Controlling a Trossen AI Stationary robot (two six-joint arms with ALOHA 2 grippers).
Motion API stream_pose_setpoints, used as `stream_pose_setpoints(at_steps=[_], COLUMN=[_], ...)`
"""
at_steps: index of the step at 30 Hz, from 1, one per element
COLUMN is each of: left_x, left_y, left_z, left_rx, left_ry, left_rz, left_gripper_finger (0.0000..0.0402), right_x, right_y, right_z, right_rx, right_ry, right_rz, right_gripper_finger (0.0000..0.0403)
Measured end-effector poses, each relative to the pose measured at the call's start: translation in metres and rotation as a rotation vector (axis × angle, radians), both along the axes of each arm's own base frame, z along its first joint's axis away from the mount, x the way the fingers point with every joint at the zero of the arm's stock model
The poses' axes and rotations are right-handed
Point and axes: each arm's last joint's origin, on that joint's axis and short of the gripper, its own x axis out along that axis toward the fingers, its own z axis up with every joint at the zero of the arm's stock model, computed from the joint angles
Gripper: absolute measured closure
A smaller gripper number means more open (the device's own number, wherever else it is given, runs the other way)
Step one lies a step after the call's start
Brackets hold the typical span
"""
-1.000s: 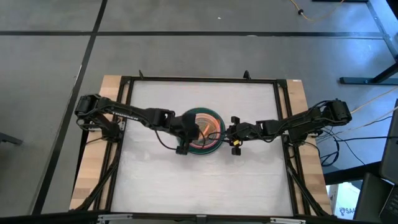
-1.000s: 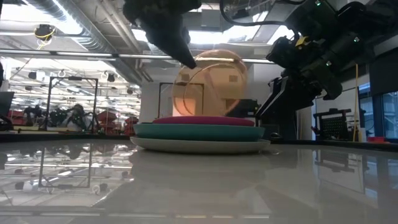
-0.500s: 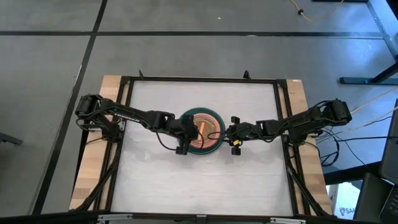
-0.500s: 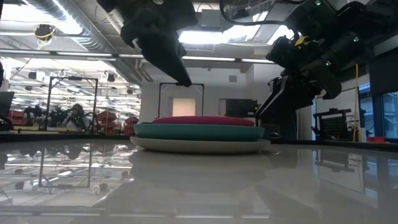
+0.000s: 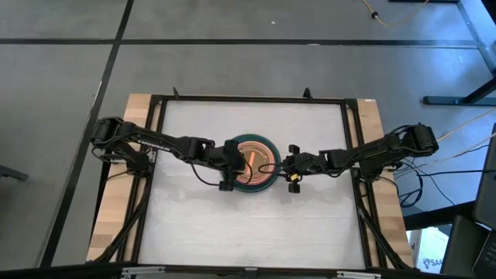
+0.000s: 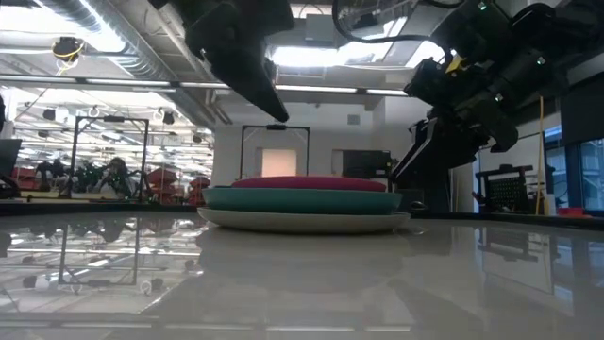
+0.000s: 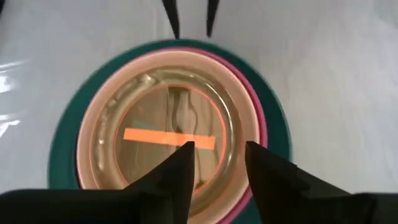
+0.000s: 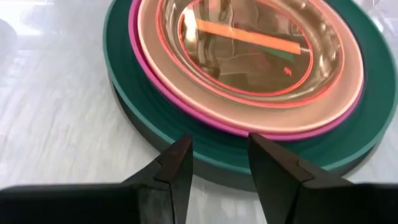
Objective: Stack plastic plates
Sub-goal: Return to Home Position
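Note:
One stack of plates [image 5: 254, 161] stands at the table's middle. In the low view a grey plate [image 6: 302, 221] is at the bottom, a teal one [image 6: 302, 200] on it, a magenta one [image 6: 302, 182] above. The left wrist view shows a peach plate [image 7: 87, 143] on the magenta one, and a small translucent orange plate [image 7: 171, 112] lying flat on top. My left gripper [image 5: 232, 162] is open and empty above the stack's left side. My right gripper [image 5: 288, 166] is open and empty just right of the stack, low over the table.
The white tabletop [image 5: 248, 225] lies bare around the stack inside a black frame [image 5: 155, 155]. The right gripper's fingertips [image 7: 189, 18] show in the left wrist view just beyond the stack's far rim.
A second ago the translucent orange plate stood tilted on edge over the stack under my left gripper. It has come free of the gripper and now lies flat on top of the stack. My left gripper is still above the stack's left side.

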Motion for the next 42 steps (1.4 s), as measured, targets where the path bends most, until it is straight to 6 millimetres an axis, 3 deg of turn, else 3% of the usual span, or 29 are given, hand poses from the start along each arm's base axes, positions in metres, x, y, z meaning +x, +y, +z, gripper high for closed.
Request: stream_pose_setpoints(at_steps=[10, 15, 23, 29, 37, 42], left_x=[-0.015, -0.038, -0.082, -0.118, -0.163, -0.183], left_y=[-0.021, -0.021, -0.012, 0.002, 0.023, 0.025], left_z=[-0.001, -0.008, 0.005, -0.001, -0.034, -0.049], left_rx=[-0.042, -0.077, -0.091, -0.080, -0.149, -0.185], left_ry=[-0.039, -0.115, -0.333, -0.491, -0.703, -0.770], left_rz=[-0.102, -0.075, -0.023, 0.049, 0.137, 0.158], left_gripper_finger=[0.0285, 0.0297, 0.0304, 0.0303, 0.0319, 0.0349], right_x=[-0.022, -0.038, -0.072, -0.096, -0.131, -0.146], right_y=[-0.002, -0.004, -0.008, -0.011, -0.015, -0.016], right_z=[0.031, 0.051, 0.065, 0.063, 0.043, 0.038], right_rx=[0.021, 0.008, -0.005, -0.016, 0.022, 0.059], right_ry=[-0.035, -0.123, -0.279, -0.370, -0.515, -0.622], right_rz=[-0.014, 0.003, 0.005, -0.022, -0.049, -0.063], right_gripper_finger=[0.0258, 0.0258, 0.0258, 0.0258, 0.0258, 0.0288])
